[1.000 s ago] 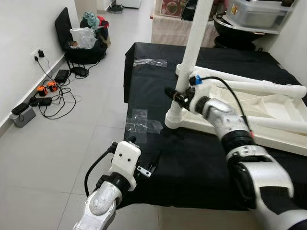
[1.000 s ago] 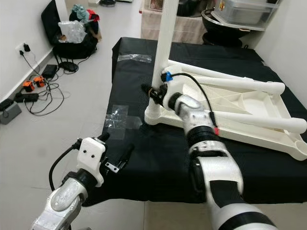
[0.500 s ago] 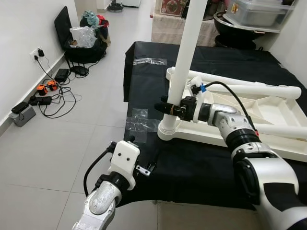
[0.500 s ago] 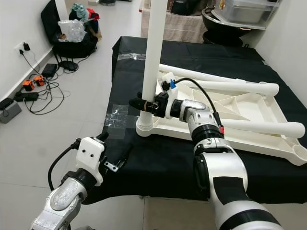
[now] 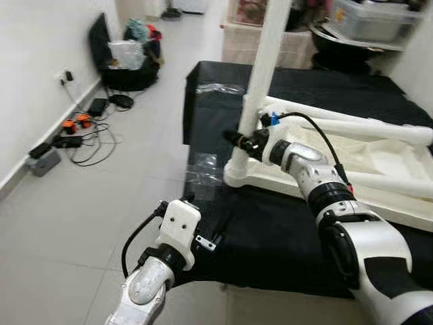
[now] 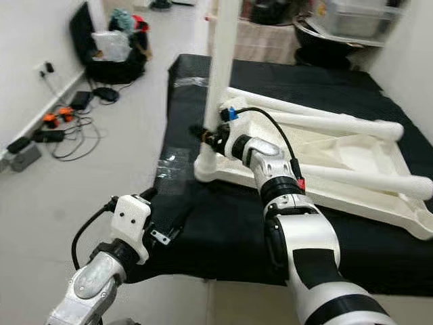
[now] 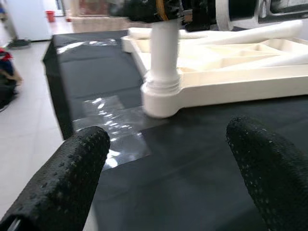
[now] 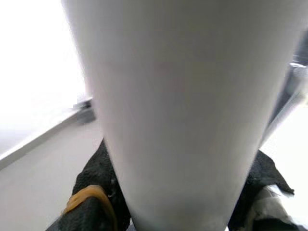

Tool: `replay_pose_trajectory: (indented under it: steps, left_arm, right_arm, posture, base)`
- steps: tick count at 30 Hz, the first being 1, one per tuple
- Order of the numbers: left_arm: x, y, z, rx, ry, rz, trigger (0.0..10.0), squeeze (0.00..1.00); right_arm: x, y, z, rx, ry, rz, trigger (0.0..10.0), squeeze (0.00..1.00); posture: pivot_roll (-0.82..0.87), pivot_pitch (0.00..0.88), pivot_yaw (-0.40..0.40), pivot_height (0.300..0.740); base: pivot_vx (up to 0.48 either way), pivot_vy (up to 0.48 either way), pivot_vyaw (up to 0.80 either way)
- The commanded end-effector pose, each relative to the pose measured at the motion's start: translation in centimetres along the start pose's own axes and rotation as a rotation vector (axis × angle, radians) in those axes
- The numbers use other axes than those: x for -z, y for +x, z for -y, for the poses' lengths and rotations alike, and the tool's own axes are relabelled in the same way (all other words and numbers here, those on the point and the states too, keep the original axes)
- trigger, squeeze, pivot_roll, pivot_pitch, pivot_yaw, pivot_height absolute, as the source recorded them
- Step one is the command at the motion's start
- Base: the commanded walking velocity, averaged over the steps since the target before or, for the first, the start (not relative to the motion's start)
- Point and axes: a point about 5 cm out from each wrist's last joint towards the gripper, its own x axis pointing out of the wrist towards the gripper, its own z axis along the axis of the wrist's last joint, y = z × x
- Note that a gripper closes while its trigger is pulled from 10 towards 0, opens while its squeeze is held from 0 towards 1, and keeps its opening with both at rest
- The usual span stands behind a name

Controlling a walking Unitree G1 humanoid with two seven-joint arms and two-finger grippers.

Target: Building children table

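A white plastic children's table (image 5: 379, 169) lies upside down on a black cloth (image 5: 270, 230). One white leg (image 5: 267, 54) stands upright in its near-left corner socket (image 5: 237, 172). My right gripper (image 5: 240, 140) is shut on that leg just above the socket; in the right wrist view the leg (image 8: 178, 110) sits between the black fingers (image 8: 91, 192). Two more legs (image 5: 358, 125) lie flat along the upturned table. My left gripper (image 7: 168, 132) hangs open at the cloth's front-left edge, holding nothing and pointing at the socket (image 7: 161, 94).
Clear tape patches (image 5: 203, 176) stick to the cloth near the socket. On the floor to the left lie cables and power strips (image 5: 67, 132) and a black bag with clothes (image 5: 128, 61). Storage boxes and a dark bowl (image 5: 369, 20) stand behind the cloth.
The right gripper has stayed shut on the upright leg, and the table's corner has slid slightly left with it. The head view has shifted a little. The left arm has kept its place.
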Motion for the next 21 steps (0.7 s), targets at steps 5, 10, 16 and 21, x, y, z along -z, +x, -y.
replay_pose_trajectory:
  steps: [5,10,16,21]
  left_arm:
    - [0.1,0.0,0.1,0.004,0.003,-0.001,10.0,0.0]
    - [0.1,0.0,0.1,0.005,0.003,-0.001,10.0,0.0]
    - [0.1,0.1,0.1,0.005,0.002,-0.001,10.0,0.0]
    - [0.1,0.2,0.0,0.004,0.003,0.0,10.0,0.0]
  right_arm:
    - [0.0,-3.0,5.7,0.712,0.037,0.07,0.0,0.0]
    - [0.5,-2.8,5.0,0.798,0.056,0.081,2.7,0.0]
    - [0.0,-1.0,2.5,0.564,0.039,0.095,10.0,1.0]
    - [0.0,-0.6,2.0,0.434,-0.044,0.073,10.0,0.81]
  posture:
    - [0.09,0.019,-0.107,0.74]
    - [0.09,0.019,-0.107,0.74]
    - [0.09,0.023,-0.105,0.74]
    - [0.09,0.019,-0.107,0.74]
  base:
    - [0.0,0.0,0.0]
    - [0.0,0.0,0.0]
    - [0.0,0.0,0.0]
    - [0.0,0.0,0.0]
